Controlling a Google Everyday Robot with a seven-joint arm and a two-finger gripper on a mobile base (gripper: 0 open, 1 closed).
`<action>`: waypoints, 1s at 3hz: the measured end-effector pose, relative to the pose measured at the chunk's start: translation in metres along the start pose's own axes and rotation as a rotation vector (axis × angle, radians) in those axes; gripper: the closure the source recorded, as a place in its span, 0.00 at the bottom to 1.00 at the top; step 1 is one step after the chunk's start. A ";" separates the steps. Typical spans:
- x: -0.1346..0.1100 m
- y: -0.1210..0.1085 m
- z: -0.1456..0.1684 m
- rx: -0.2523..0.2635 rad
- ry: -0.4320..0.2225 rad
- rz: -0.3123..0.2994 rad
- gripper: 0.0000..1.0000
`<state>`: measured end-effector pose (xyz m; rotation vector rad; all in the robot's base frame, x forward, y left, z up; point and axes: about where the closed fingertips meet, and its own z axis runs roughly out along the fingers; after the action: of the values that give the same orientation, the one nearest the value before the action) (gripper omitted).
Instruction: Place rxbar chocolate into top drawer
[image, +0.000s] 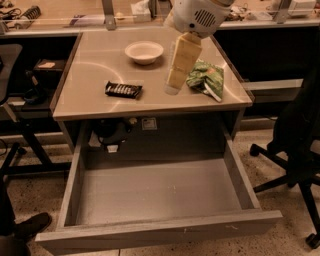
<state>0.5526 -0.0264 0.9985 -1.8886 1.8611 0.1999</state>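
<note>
Gripper (172, 88) above the worktop (85, 75), right of centre, just beside a green snack bag (206, 79) near the right edge; open or closed, impossible to tell. Rxbar chocolate (123, 89) flat near the front edge, left of centre, apart from the gripper. White bowl (144, 52) toward the back edge. Top drawer (160, 232) open below the front edge, grey bottom showing.

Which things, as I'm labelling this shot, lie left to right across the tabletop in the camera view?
rxbar chocolate → white bowl → the robot's hand, hanging just left of the bag → green snack bag.
</note>
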 end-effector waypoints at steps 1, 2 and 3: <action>-0.003 -0.002 -0.001 0.009 -0.006 -0.003 0.00; -0.006 -0.005 0.019 0.006 -0.053 0.017 0.00; -0.014 -0.031 0.048 -0.011 -0.070 0.057 0.00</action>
<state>0.5928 0.0051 0.9699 -1.8135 1.8715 0.2916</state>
